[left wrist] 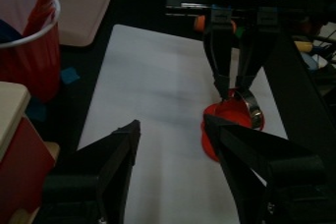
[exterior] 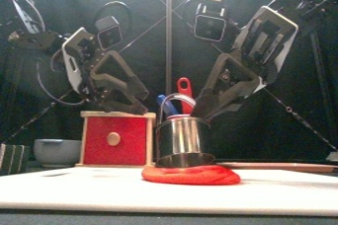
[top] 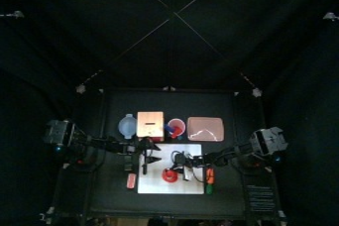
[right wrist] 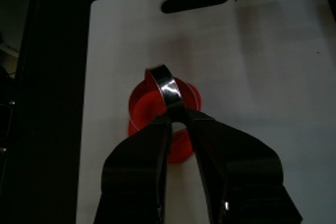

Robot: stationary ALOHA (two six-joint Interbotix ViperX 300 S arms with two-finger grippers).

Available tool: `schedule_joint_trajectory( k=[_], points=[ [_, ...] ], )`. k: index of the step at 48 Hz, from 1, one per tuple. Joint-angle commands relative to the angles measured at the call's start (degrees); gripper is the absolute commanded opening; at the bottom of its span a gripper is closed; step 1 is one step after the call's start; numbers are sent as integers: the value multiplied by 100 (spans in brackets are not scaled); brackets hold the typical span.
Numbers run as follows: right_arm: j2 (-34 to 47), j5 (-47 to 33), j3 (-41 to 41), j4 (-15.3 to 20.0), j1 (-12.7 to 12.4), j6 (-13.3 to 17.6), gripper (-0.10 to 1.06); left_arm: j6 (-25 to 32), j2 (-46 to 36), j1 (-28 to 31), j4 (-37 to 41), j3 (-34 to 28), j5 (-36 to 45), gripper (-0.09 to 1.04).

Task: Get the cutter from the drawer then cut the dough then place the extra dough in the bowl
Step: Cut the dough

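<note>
A flat red dough [exterior: 192,176] lies on the white cutting board [top: 185,188] near its middle. The round metal cutter [exterior: 185,142] stands on the dough [right wrist: 141,112]. My right gripper [right wrist: 168,105] is shut on the cutter [right wrist: 164,83] at its upper rim, coming down from the right [exterior: 218,83]. My left gripper [left wrist: 174,130] hangs open a little left of the dough [left wrist: 221,135], with nothing between its fingers. The blue-grey bowl [top: 127,126] sits at the back left. Beside it stands the wooden box with its red drawer front [exterior: 119,140].
A red cup [left wrist: 29,46] with toy knives stands behind the board, between the box [top: 151,125] and the pink tray [top: 207,128]. Small coloured toys [top: 130,182] lie off the board's sides. The board's left part [left wrist: 144,81] is bare.
</note>
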Motion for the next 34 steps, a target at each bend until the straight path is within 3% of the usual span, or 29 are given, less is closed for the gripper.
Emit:
schedule_joint_trajectory(
  k=[1,15,34],
  points=[
    [-105,-44,-132,0,18,9,61,9,-53,-9,-9,-53,-26,90],
    [-88,-53,-149,18,9,9,61,9,-53,-9,-9,-53,-26,90],
    [-62,-62,-158,0,18,44,83,0,-53,-9,-9,-26,-18,90]
  ],
)
